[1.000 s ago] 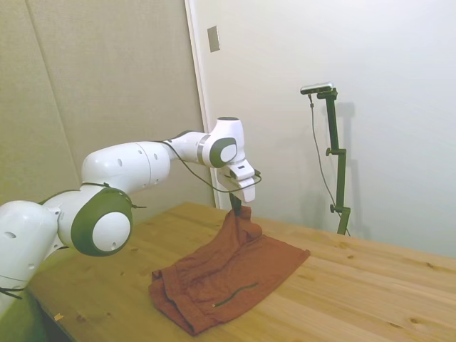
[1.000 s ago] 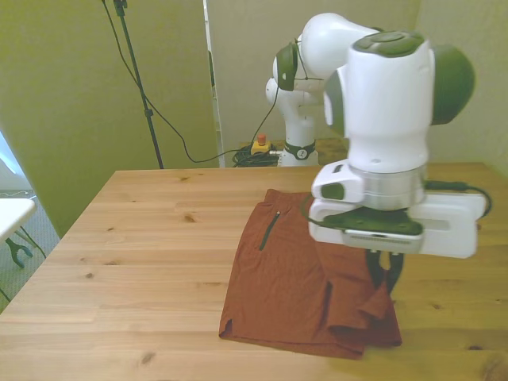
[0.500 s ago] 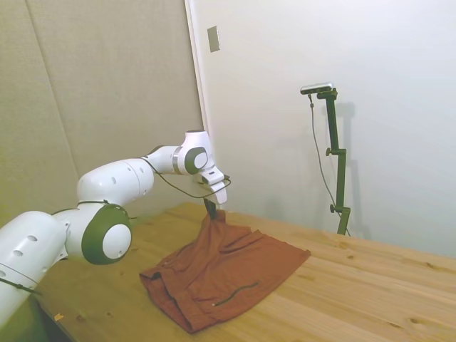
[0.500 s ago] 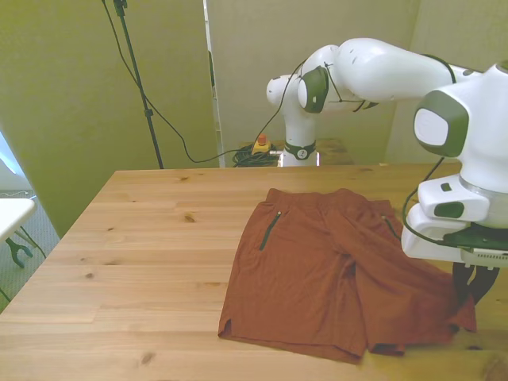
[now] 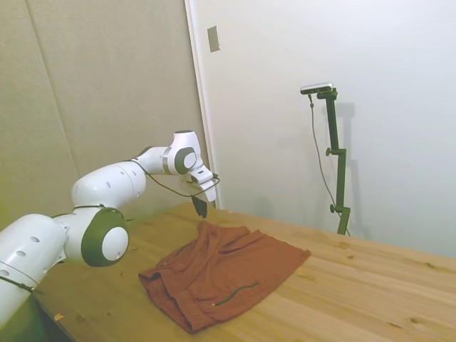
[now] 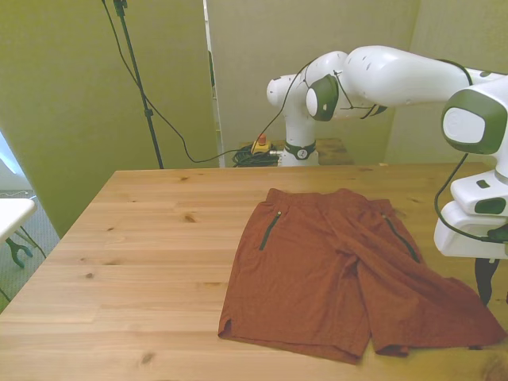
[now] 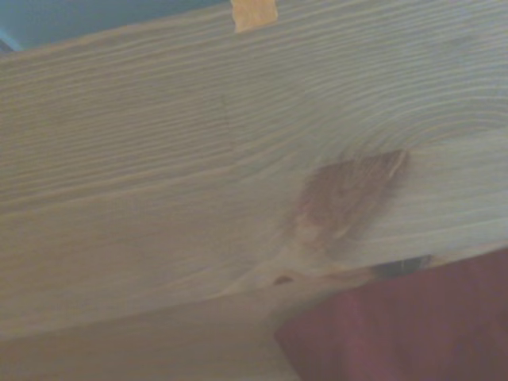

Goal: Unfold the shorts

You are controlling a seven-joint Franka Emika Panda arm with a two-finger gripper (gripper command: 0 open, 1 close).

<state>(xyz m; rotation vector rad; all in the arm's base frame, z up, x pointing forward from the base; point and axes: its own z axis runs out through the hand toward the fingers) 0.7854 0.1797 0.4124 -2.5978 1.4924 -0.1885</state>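
Shorts point(image 6: 341, 274) flat on wooden table point(image 6: 135, 262)

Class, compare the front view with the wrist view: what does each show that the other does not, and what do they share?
Only the front view shows the whole shorts spread flat with both legs apart, two dark pocket zips, and the gripper above their edge at the front view's right. Only the wrist view shows a yellow tape piece. Both show the table and rust-red fabric.
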